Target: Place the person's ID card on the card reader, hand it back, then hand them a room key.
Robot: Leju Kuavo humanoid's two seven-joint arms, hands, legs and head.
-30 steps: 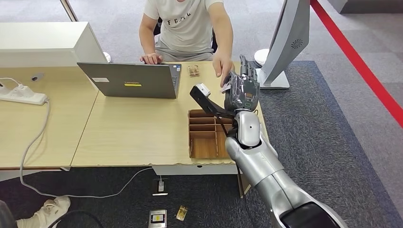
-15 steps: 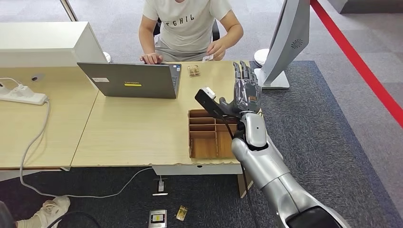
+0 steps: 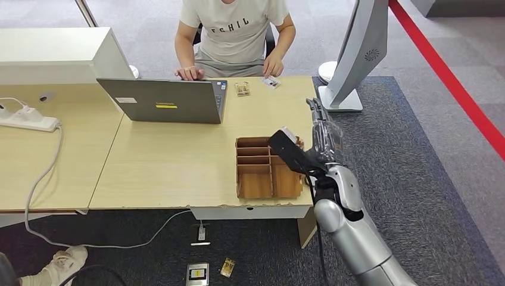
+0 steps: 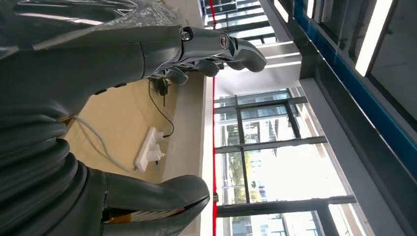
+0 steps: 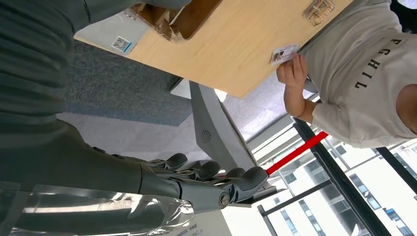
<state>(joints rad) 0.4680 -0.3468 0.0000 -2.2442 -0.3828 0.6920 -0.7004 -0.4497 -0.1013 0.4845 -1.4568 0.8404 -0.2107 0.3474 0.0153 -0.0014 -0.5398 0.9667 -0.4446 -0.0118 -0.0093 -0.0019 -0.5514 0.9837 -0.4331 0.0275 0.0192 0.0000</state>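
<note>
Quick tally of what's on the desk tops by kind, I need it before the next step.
Laptop: 1
Wooden divided tray: 1
Card by the person's hand: 1
Small brown item: 1
Power strip: 1
Total: 5

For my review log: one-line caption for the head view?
Right hand open to the right of the wooden tray; person holds the card at the desk's far edge.

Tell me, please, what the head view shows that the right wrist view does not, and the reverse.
Head view alone: the laptop, the power strip and the whole wooden organizer. Right wrist view alone: windows with buildings outside, and the right hand's fingers, extended and holding nothing. Shared: the person, the card under their hand at the desk edge, the grey stand.
</note>
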